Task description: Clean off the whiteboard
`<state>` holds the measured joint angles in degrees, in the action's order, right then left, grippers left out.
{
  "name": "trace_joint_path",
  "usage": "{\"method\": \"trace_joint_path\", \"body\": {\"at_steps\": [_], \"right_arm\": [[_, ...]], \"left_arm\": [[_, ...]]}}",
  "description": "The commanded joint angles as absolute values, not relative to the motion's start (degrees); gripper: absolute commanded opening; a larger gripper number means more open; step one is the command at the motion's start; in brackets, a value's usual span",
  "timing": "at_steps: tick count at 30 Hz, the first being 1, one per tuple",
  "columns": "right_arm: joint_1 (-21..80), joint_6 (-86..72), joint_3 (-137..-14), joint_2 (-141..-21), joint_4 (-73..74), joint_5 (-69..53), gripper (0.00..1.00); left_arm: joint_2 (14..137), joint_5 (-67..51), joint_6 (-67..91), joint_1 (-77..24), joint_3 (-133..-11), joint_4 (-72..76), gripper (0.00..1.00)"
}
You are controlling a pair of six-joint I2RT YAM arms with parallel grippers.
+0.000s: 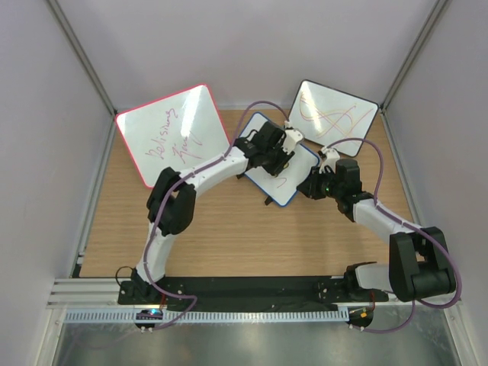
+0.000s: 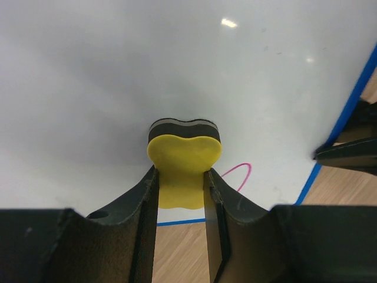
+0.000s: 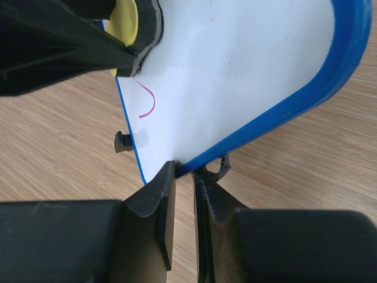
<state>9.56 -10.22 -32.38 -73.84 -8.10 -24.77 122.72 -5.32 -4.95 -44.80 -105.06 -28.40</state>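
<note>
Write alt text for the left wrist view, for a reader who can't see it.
The left gripper holds a yellow eraser between its fingers, dark felt side against the whiteboard, whose surface is mostly clean. One small red curl sits just right of the eraser, near the blue frame, with the wooden table beyond.

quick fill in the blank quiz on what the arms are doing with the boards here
1. The left gripper is shut on a ____ eraser pressed to the whiteboard.
2. The right gripper pinches the whiteboard's frame, whose colour is ____.
3. In the top view, the pink-framed board lies to the whiteboard's ____.

Missing words: yellow; blue; left
</note>
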Motion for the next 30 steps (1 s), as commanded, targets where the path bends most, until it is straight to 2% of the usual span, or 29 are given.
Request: {"method": "trace_joint_path", "body": {"at_steps": [1, 6, 15, 23, 30], "right_arm": [[11.34, -6.94, -32.87, -72.51, -7.47, -27.42, 0.01], [11.34, -6.94, -32.87, -72.42, -7.47, -27.25, 0.01], [11.34, -6.94, -32.78, -72.42, -7.38, -27.16, 0.01], [11.43, -7.03, -32.7, -72.07, -7.38, -27.16, 0.01], [11.43, -7.03, -32.61, -72.16, -7.73, -27.42, 0.01]], "left_arm": [[123.31, -7.72, -3.35, -48.77, -107.93, -27.77, 0.0], [123.92, -13.62, 1.22, -51.15, -105.47, -28.74, 0.0], [123.84, -9.67, 0.53, -49.66, -101.87, -26.9, 0.0], [119.8, -3.0, -3.07, -42.55, -93.61, -22.24, 0.0], [119.27, -0.7, -4.31, -35.86, -93.42, -20.66, 0.0]]}}
